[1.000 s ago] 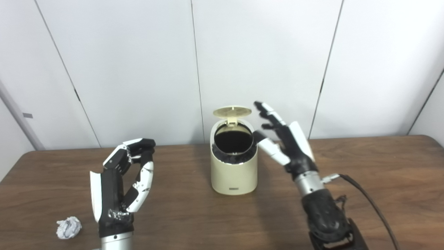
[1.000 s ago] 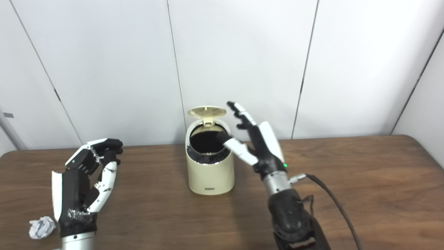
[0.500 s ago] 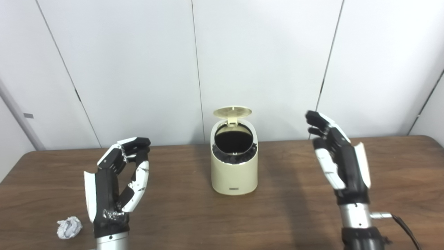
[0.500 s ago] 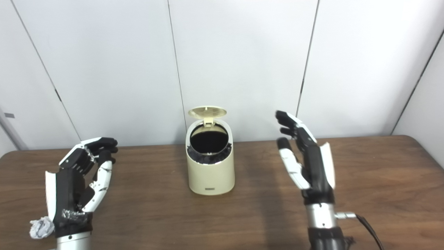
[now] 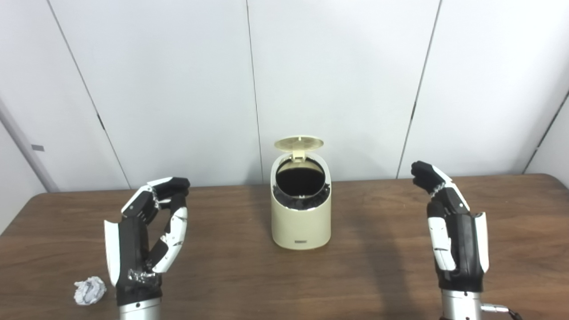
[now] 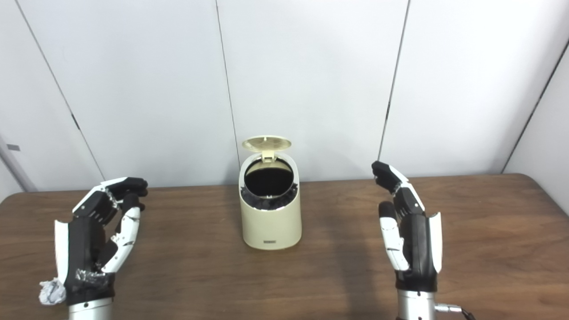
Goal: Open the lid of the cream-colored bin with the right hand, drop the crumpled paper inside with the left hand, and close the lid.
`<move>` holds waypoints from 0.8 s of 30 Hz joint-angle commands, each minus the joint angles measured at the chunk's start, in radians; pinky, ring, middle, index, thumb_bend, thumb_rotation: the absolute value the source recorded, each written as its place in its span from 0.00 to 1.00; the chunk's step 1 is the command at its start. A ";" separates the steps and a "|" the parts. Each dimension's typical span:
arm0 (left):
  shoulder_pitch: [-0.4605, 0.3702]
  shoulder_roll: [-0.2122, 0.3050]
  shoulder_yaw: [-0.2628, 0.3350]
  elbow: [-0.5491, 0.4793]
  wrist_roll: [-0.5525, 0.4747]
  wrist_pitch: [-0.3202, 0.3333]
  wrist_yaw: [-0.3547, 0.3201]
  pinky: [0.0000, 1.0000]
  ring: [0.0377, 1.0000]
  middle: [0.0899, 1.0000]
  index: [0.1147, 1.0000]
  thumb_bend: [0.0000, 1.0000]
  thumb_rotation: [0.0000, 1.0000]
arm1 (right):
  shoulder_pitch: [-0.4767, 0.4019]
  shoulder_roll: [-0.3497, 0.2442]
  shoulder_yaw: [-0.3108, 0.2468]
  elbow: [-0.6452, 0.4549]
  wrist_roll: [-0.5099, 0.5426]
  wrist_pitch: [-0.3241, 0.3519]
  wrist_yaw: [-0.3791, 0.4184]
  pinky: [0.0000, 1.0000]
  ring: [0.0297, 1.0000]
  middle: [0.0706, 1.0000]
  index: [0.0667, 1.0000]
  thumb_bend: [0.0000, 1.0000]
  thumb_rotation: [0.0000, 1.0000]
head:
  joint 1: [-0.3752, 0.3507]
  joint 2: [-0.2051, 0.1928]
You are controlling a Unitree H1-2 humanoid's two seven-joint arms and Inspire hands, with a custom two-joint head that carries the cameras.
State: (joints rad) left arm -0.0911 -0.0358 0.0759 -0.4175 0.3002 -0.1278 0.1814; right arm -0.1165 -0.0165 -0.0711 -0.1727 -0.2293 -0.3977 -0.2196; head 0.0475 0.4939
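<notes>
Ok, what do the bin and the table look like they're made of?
The cream-colored bin looks like moulded plastic: smooth, matte, rounded walls, with what seems a black liner bunched at the rim. The table shows brown wood grain with low sheen; solid wood or laminate, I cannot tell.

Matt wood-grain table (image 5: pixel 231 275), smooth cream plastic bin (image 5: pixel 301 224), rough crumpled paper (image 5: pixel 89 291).

The bin (image 5: pixel 301 213) stands mid-tabletop (image 5: pixel 373 266), between the left hand (image 5: pixel 142 249) and right hand (image 5: pixel 455 240); the crumpled paper (image 5: pixel 89 291) lies beside the left hand (outer side).
</notes>
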 commanded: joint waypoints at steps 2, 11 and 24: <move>-0.030 0.012 0.011 -0.055 -0.003 -0.001 -0.001 0.51 0.60 0.60 0.56 0.24 0.36 | -0.024 -0.005 -0.016 -0.043 -0.012 -0.027 -0.009 0.78 0.80 0.77 0.75 0.21 0.84 | 0.006 0.001; 0.028 0.193 0.190 -0.156 0.277 0.008 0.008 0.49 0.61 0.60 0.54 0.44 0.45 | -0.021 -0.030 -0.035 -0.040 0.050 -0.007 0.015 0.75 0.80 0.78 0.75 0.21 0.79 | 0.100 0.014; 0.200 0.332 0.279 -0.192 0.426 0.138 -0.117 0.51 0.68 0.69 0.67 1.00 0.31 | -0.038 -0.066 -0.048 -0.058 0.159 0.072 0.063 0.68 0.77 0.76 0.70 0.13 0.67 | 0.277 0.001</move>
State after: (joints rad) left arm 0.1168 0.2800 0.3523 -0.5737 0.7087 0.0053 0.0650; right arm -0.1201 -0.0687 -0.1118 -0.1932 -0.0852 -0.3239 -0.1636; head 0.3053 0.4955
